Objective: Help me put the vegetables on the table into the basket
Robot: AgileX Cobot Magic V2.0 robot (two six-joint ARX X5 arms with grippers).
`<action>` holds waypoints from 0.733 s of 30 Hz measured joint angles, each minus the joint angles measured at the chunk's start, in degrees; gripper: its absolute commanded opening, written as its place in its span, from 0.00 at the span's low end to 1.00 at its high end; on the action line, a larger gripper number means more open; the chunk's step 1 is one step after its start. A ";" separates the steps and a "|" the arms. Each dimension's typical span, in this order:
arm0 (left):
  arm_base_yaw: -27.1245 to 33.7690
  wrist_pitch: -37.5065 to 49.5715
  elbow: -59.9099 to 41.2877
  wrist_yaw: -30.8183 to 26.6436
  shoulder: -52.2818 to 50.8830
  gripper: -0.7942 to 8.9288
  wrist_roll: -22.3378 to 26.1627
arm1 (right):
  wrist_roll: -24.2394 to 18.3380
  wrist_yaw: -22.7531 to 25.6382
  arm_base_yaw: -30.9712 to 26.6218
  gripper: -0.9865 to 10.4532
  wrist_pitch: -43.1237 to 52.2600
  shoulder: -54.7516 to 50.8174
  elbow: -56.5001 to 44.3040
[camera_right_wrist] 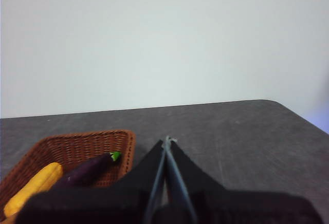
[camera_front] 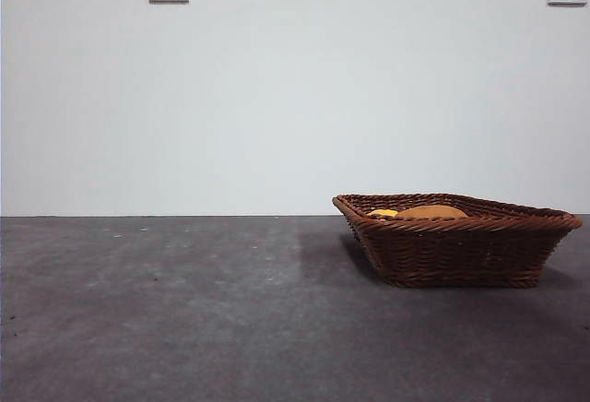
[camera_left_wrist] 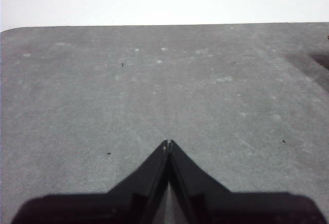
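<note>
Grey worktop (camera_front: 184, 310) carries the wicker basket (camera_front: 458, 253), in which we see the potato (camera_front: 433, 211), eggplant (camera_right_wrist: 87, 170) and yellow vegetable (camera_right_wrist: 32, 188). Left hand (camera_left_wrist: 168, 143) and right hand (camera_right_wrist: 167, 141) hover closed, gripping nothing, the right beside the basket.

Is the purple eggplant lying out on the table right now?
No, the eggplant lies inside the basket beside the yellow vegetable, as the right wrist view shows.
</note>
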 measured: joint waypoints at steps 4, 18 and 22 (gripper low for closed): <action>0.00 0.00 0.00 0.00 0.22 0.08 0.00 | 0.02 -4.42 -2.58 0.09 0.83 -1.62 -3.65; 0.00 0.00 0.00 0.00 0.35 0.08 0.00 | 0.13 -5.20 -3.15 0.09 -6.03 -4.15 -7.10; 0.00 0.00 0.00 0.00 0.39 0.08 0.00 | 0.11 -5.20 -3.15 0.09 -11.45 -5.09 -7.10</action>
